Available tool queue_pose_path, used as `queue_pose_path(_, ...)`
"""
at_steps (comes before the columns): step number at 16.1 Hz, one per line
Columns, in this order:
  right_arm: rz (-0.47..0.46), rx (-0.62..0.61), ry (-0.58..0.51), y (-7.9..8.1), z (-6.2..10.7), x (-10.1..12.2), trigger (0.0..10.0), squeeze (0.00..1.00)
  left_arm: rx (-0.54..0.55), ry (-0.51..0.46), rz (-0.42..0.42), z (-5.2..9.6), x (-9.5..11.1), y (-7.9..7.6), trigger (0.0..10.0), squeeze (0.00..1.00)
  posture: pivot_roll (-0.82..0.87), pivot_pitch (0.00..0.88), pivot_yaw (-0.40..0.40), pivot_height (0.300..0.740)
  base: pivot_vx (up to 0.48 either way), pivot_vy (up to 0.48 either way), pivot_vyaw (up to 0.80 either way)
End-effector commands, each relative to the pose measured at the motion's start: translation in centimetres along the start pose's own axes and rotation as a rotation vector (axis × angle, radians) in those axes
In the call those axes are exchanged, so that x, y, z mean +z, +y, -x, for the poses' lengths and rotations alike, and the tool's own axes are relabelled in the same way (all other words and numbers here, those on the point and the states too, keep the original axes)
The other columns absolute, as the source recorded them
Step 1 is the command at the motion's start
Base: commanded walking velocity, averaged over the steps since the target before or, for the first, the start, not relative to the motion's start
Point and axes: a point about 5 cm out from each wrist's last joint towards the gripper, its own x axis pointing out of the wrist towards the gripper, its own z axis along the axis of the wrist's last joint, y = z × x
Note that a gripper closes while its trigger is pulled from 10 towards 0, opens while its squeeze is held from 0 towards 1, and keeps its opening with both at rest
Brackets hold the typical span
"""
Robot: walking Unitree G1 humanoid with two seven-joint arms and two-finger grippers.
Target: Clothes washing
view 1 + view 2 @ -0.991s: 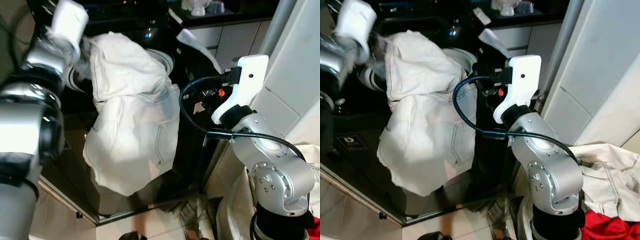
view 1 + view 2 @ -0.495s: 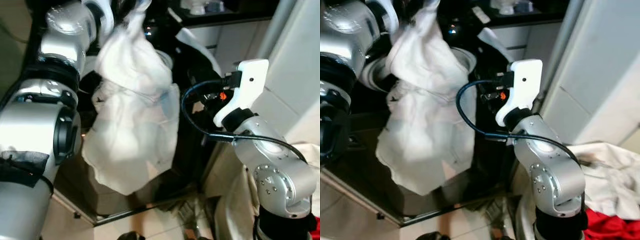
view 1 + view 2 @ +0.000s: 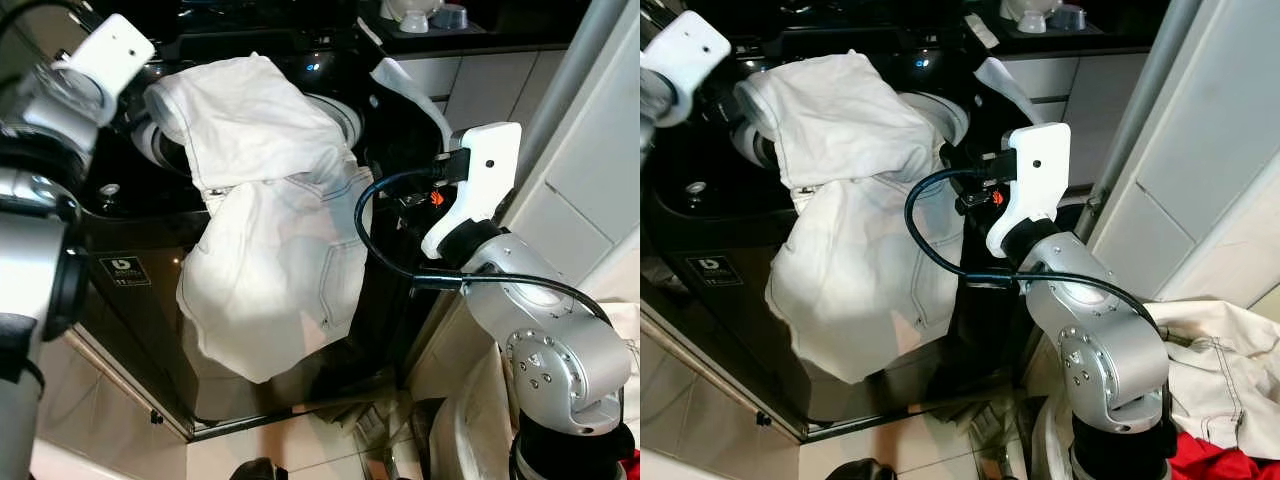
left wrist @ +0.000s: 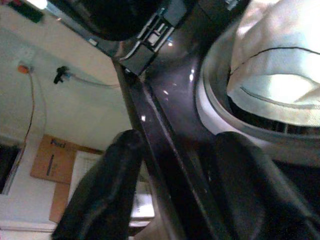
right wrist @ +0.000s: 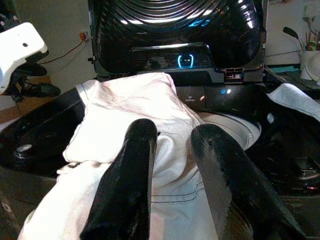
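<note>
Draping over the front lip of the washing machine, the white trousers sit half in and half out – leg end bunched over the drum opening, waist end spilling down the black front panel toward the floor. So the long axis runs from the drum mouth down and forward, waist end lowest. Judging by that, the garment is only partly loaded and the hanging part needs feeding in.

Left gripper sits off at the machine's far-left top corner, fingers spread wide with nothing between them, just the glossy rim of the machine beneath – clear of the cloth, likely released. Right gripper hovers in front of the machine, pointing at the heap, its two black fingers parted and empty, well placed to push or gather fabric.

More laundry – a cream piece and something red – waits by the robot's right side
</note>
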Motion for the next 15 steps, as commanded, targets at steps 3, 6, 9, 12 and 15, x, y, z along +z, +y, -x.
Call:
queue_pose_path(3, 0.006, -0.026, 0.014, -0.3, 0.6, -0.1, 10.0, 0.00, -0.028, -0.201, 0.179, 2.1, 3.4, 3.1, 10.0, 1.00, -0.02, 0.000, 0.039, 0.740, 0.000, 0.000, 0.00)
queue_pose_path(6, -0.001, -0.025, 0.010, -0.5, 0.6, 0.0, 10.0, 0.00, -0.238, -0.645, 0.437, 4.0, 6.9, 2.9, 10.0, 0.36, 0.00, 0.000, 0.020, 0.740, 0.000, 0.000, 0.00)
queue_pose_path(9, 0.025, 0.007, 0.012, -0.8, 0.5, 0.2, 10.0, 0.00, -0.771, -0.845, 0.277, 6.5, 6.4, -3.3, 10.0, 0.00, 0.00, 0.000, 0.014, 0.740, 0.000, 0.000, 0.00)
queue_pose_path(12, 0.068, 0.028, 0.030, -1.6, 1.1, 0.4, 10.0, 0.00, -1.013, -0.761, 0.076, 7.8, 4.1, -8.1, 10.0, 1.00, -0.01, 0.000, 0.015, 0.740, 0.000, 0.000, 0.00)
queue_pose_path(15, 0.079, 0.046, 0.047, -1.8, 1.4, 0.3, 10.0, 0.00, -1.066, -0.745, 0.048, 8.6, 3.2, -8.9, 10.0, 1.00, 0.00, 0.000, 0.011, 0.740, 0.000, 0.000, 0.00)
